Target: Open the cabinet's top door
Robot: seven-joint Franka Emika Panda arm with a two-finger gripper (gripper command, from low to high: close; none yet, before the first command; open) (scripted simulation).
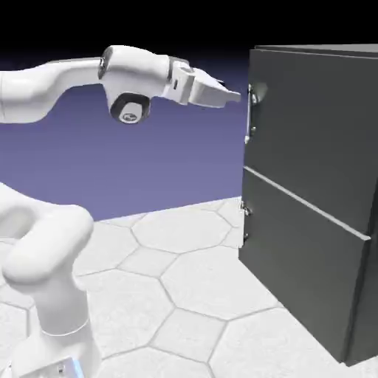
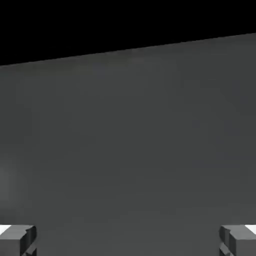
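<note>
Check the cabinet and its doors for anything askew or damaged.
Nothing stands out: the top door and lower door look closed and undamaged, and both handles are at the panels' edge near the gripper's side.
</note>
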